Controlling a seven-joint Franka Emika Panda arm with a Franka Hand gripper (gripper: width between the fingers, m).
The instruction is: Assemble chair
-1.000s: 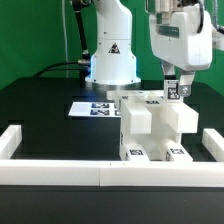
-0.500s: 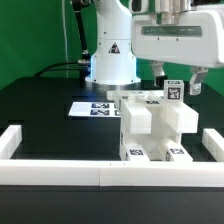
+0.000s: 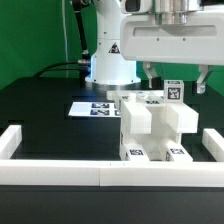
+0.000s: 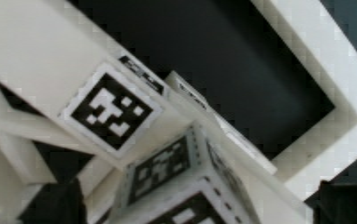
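The step in hand looks like work on the small upright tagged piece [image 3: 175, 91] at the top rear of the chair [image 3: 150, 125]. To do it well, the gripper [image 3: 177, 82] should keep that piece centred between its jaws and travel straight along the piece's own axis. It should close squarely on two flat opposite faces, so that the piece does not cock in its seat. A sideways nudge could shift the blocks below, so any push should go straight down into the stack.

The gripper hangs just above the chair with its fingers [image 3: 149, 74] spread wide, one on either side of the upright tagged piece. Both appear clear of it, and the gripper holds nothing.

The wrist view is filled with tilted white faces carrying a black-and-white tag [image 4: 111, 106]. Both fingertips can be made out there, at the bottom corners.

The chair stands as a blocky white stack near the front of the black table [image 3: 50, 130], toward the exterior view's right. It sits just behind the front border rail [image 3: 100, 176]. The marker board [image 3: 92, 107] lies flat behind it, toward the exterior view's left. The arm's base [image 3: 110, 62] stands beyond that.
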